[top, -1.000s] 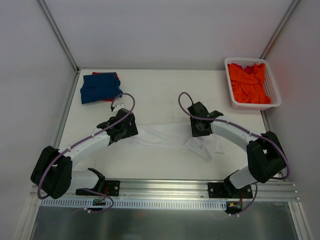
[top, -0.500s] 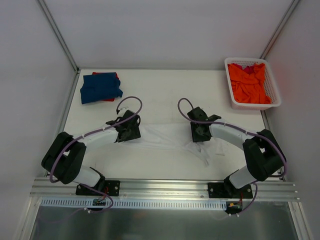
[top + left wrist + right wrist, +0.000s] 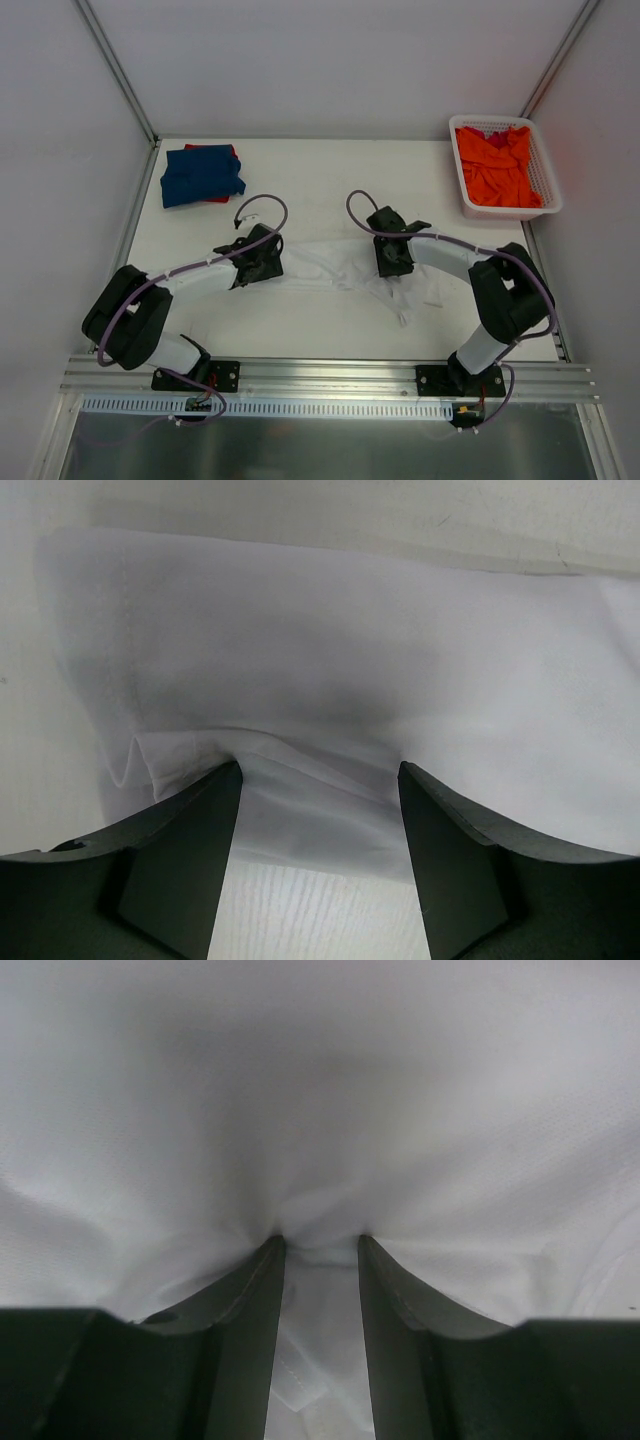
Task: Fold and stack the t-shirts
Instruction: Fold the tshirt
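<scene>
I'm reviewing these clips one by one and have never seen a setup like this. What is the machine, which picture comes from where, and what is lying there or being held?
Two robot arms are bolted at the near edge of a table, and each ends in a two-finger gripper. The wide picture looks down from above and behind them. The two close-ups come from cameras on the wrists, and the dark wedges at the bottom are that arm's own fingers. The left gripper and the right gripper each appear to touch the white t-shirt, which stretches between them mid-table. At the far left, a folded dark blue t-shirt lies on a red t-shirt. At the far right, a white basket holds a crumpled orange t-shirt.
</scene>
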